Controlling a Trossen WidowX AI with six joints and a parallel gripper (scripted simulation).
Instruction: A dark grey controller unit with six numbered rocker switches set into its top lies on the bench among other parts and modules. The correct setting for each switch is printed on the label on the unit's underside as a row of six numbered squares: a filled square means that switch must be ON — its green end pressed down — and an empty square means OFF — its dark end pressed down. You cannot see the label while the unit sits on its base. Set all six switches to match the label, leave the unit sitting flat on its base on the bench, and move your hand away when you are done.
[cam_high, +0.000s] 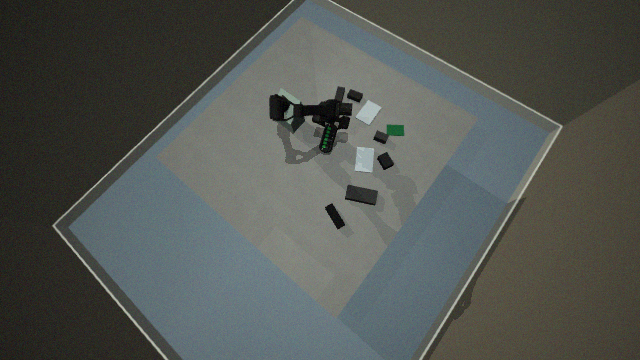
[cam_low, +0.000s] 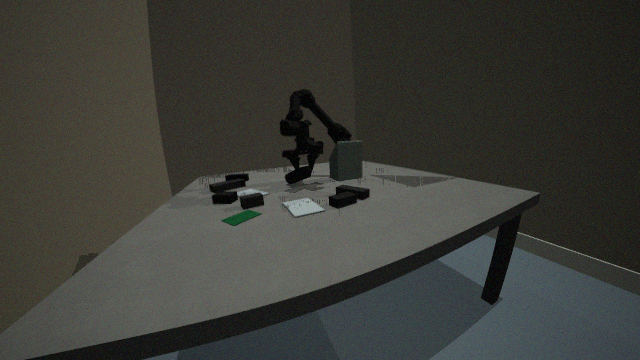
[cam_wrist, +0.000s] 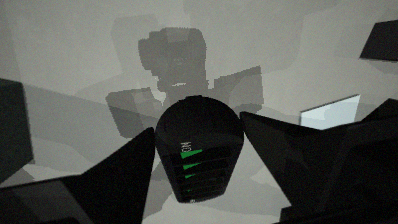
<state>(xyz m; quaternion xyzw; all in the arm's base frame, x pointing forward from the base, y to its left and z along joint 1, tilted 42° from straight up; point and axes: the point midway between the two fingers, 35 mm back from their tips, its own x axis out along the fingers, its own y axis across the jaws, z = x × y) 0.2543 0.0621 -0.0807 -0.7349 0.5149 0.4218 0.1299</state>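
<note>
The dark grey controller unit is held tilted, a little above the bench. Its switch face shows a row of green marks in the top view. In the wrist view its rounded end faces the camera, with the switches seen at a steep slant and small "ON" lettering beside them. My gripper is shut on the unit, one finger at each long side. The label on its underside is not in view, and the switch settings are too small and dark to read surely.
A grey-green box stands beside the arm's base. White cards, a green board and several dark blocks lie around, among them a large one and a narrow one.
</note>
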